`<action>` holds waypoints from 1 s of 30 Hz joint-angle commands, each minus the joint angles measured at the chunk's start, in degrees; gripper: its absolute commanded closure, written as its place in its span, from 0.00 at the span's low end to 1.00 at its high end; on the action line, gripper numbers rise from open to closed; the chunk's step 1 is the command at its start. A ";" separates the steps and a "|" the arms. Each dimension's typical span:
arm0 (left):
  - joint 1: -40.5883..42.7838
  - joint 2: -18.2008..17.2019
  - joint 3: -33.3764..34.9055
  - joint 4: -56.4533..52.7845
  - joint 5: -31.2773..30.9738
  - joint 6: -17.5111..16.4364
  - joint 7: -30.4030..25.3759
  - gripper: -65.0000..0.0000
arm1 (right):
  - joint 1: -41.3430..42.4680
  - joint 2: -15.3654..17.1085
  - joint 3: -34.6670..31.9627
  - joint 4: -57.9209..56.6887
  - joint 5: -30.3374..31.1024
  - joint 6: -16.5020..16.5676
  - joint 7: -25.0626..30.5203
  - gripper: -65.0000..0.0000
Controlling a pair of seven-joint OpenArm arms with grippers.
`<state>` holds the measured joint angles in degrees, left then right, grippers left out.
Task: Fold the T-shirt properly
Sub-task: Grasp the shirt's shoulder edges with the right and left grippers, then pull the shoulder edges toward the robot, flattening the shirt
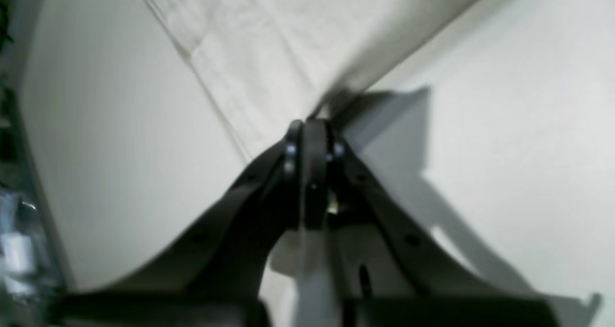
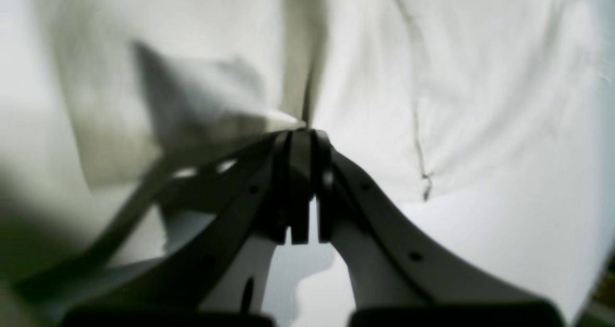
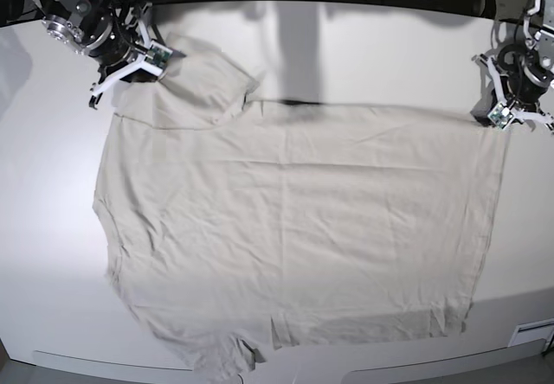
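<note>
The pale beige T-shirt [image 3: 294,228] lies spread flat across the white table [image 3: 389,47], with its neck end at the left and its hem at the right. My left gripper [image 3: 506,124] is at the shirt's far right hem corner. In the left wrist view the left gripper [image 1: 314,123] is shut, pinching the T-shirt's [image 1: 250,53] edge. My right gripper [image 3: 119,88] is at the far left shoulder, beside the upper sleeve [image 3: 208,86]. In the right wrist view the right gripper [image 2: 302,132] is shut on a fold of the T-shirt [image 2: 480,77].
The other sleeve [image 3: 234,349] lies near the table's front edge. A small white label [image 3: 532,332] sits at the front right corner. Dark cables and the arm bases run along the table's back edge.
</note>
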<state>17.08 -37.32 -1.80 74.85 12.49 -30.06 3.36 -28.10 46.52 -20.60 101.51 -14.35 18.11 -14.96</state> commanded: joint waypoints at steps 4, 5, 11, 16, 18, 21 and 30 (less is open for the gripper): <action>3.69 -4.70 -0.09 0.70 -6.93 -1.62 1.95 1.00 | -3.74 0.96 5.25 3.93 2.91 -0.09 0.79 1.00; 4.63 -5.29 -0.09 1.25 -7.50 -1.20 2.03 1.00 | -4.74 0.96 6.51 4.61 3.98 -0.09 0.81 1.00; 11.61 -5.07 -0.09 7.54 -8.09 3.02 2.67 1.00 | -13.05 1.09 13.00 8.50 6.03 -0.04 1.09 1.00; 16.61 -4.44 -1.20 12.11 -8.09 7.19 4.74 1.00 | -21.18 1.05 16.61 10.93 6.01 -0.11 3.13 1.00; 18.86 -4.42 -2.43 13.46 -8.09 7.17 4.76 1.00 | -24.28 1.05 18.34 11.67 6.03 -0.11 4.33 1.00; 22.60 -4.24 -5.18 15.82 -8.39 7.61 4.79 1.00 | -28.76 0.61 21.05 12.74 6.01 -0.11 4.52 1.00; 30.05 4.70 -19.45 22.03 -8.79 8.85 -2.16 1.00 | -35.23 0.63 25.81 17.18 5.60 -2.62 6.21 1.00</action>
<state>46.78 -31.62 -20.69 96.03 3.73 -21.78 2.13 -62.96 46.52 4.67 117.71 -8.80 16.21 -9.63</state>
